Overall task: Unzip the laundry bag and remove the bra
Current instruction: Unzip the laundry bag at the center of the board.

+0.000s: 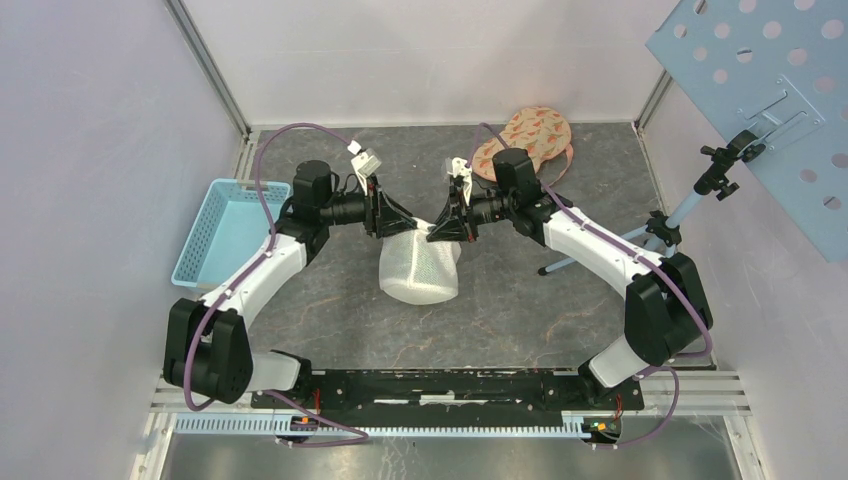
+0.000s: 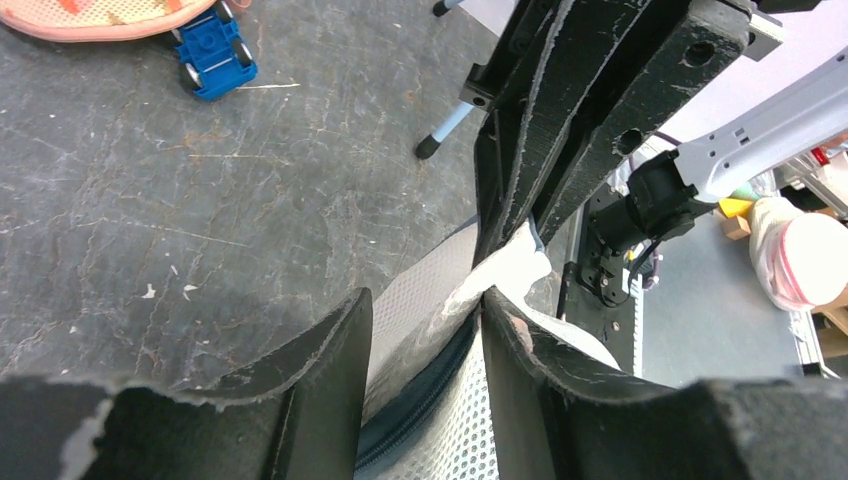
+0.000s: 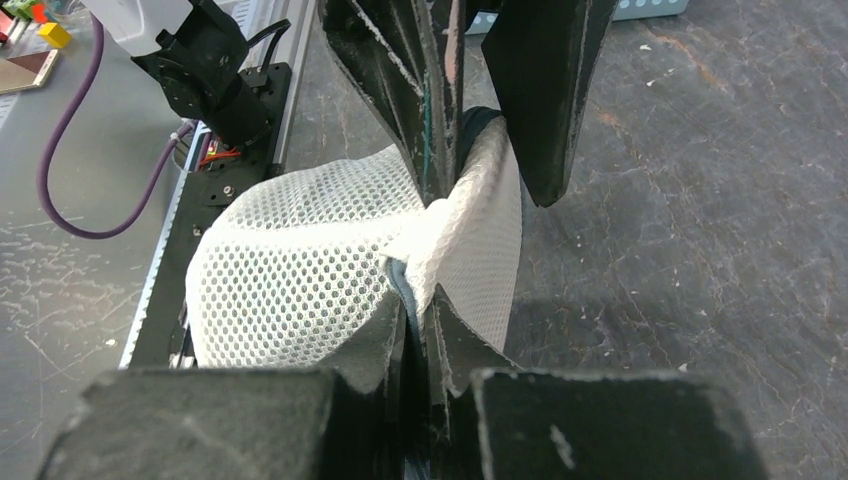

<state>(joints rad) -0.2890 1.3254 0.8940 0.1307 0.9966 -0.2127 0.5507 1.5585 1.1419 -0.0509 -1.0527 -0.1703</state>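
A white mesh laundry bag [image 1: 420, 272] hangs above the middle of the table, bulging, its top edge lifted between the two grippers. My right gripper [image 3: 418, 300] is shut on the bag [image 3: 290, 270] at its dark blue-grey zipper [image 3: 398, 280]. My left gripper [image 2: 426, 297] is open, and its fingers straddle the same zipper edge [image 2: 420, 400]. Its right finger touches bunched white fabric. In the top view the two grippers [image 1: 408, 228] [image 1: 440, 228] meet tip to tip over the bag's far edge. The bra is hidden: the mesh shows nothing of what is inside.
A peach, orange-patterned cloth piece [image 1: 530, 135] lies at the back right with a blue toy car [image 2: 215, 55] beside it. A light blue basket [image 1: 218, 230] stands at the left. A tripod stand [image 1: 640, 235] and a perforated blue board [image 1: 760, 100] are at the right.
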